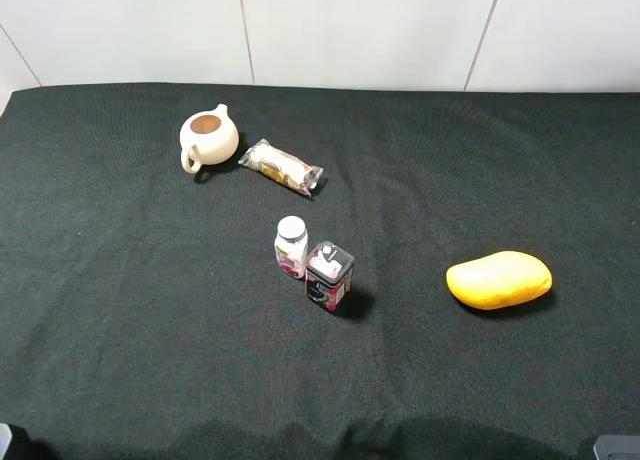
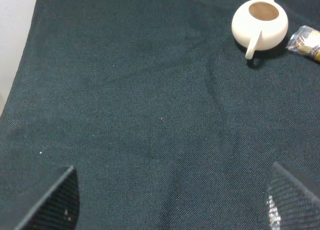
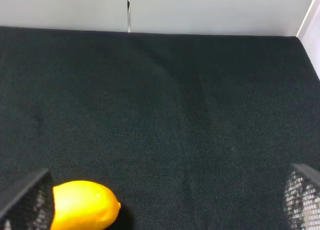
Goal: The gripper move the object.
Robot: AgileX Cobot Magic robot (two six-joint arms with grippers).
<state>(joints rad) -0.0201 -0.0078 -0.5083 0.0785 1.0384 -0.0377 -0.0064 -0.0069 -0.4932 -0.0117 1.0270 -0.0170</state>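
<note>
The object, a small black tin (image 1: 329, 277) with pink-red markings and a whitish flip top, stands upright near the middle of the black cloth, touching or nearly touching a white-capped small bottle (image 1: 291, 247) on its left. It shows in neither wrist view. My left gripper (image 2: 172, 205) is open over bare cloth at the near left, far from the tin. My right gripper (image 3: 165, 200) is open at the near right, with nothing between its fingers. In the high view only slivers of the arms show at the bottom corners.
A cream teapot (image 1: 208, 138) (image 2: 260, 24) sits at the back left, with a wrapped snack packet (image 1: 282, 167) (image 2: 306, 41) beside it. A yellow mango (image 1: 498, 279) (image 3: 82, 206) lies to the right of the tin. White wall panels back the table.
</note>
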